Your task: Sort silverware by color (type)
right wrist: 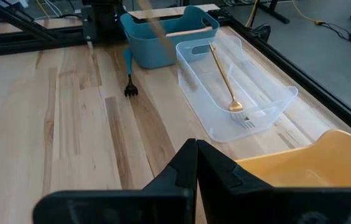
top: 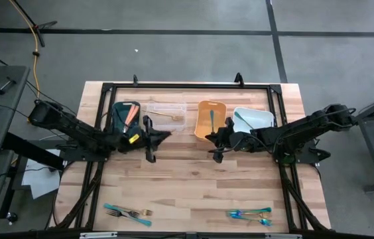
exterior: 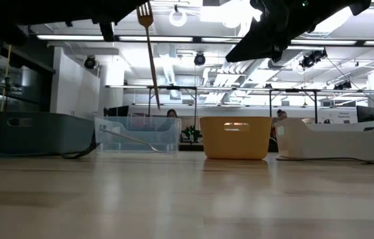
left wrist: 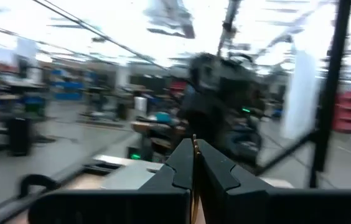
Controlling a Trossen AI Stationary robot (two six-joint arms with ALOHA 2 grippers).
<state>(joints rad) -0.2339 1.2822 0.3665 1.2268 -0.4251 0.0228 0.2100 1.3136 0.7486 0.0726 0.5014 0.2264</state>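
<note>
A gold fork (exterior: 151, 60) hangs nearly upright in the air in front of the clear bin (top: 167, 113), tines up, handle end down. My left gripper (top: 167, 135) is shut on it, near the table's middle. My right gripper (top: 210, 145) hovers shut and empty in front of the orange bin (top: 210, 119). Another gold fork (right wrist: 225, 74) lies inside the clear bin. Salmon pieces lie in the dark teal bin (top: 126, 114), and a teal piece lies in the orange bin. More silverware lies by the near edge, in one group at the left (top: 128, 212) and one at the right (top: 250, 214). My left gripper pinches the gold fork between its two shut fingers; a thin gold edge (left wrist: 194, 142) shows in the slit and just past the fingertips. The fingers point roughly level, toward the right arm. The fork is lifted clear, its handle (exterior: 155, 86) hanging below; the fingers hide which part is pinched.
A whitish bin (top: 253, 119) stands right of the orange one, so the bins form a row along the far side. A small dark-tined, teal-handled piece (right wrist: 130, 84) shows on the wood in front of the teal bin. A black frame borders the table.
</note>
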